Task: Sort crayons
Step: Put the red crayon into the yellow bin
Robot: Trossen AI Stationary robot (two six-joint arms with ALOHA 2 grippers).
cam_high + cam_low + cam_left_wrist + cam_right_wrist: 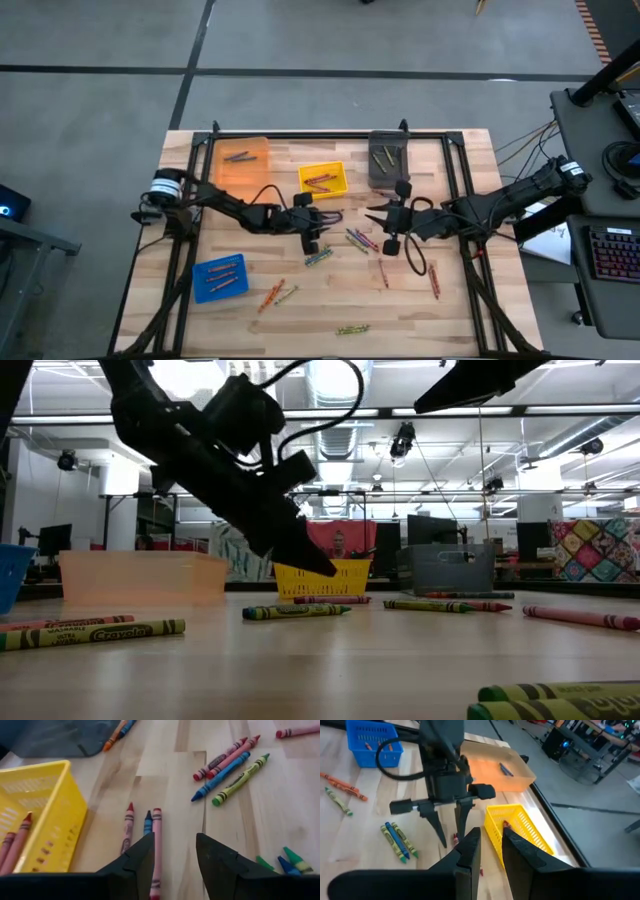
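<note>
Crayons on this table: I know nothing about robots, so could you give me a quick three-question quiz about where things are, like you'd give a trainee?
1. True or false: the grey bin holds red crayons.
2. Which bin is nearest the left pincer? A) yellow bin B) orange bin C) grey bin
3. What colour are the crayons in the blue bin?

Key:
1. False: it holds olive-yellow crayons.
2. A.
3. Orange crayons.
</note>
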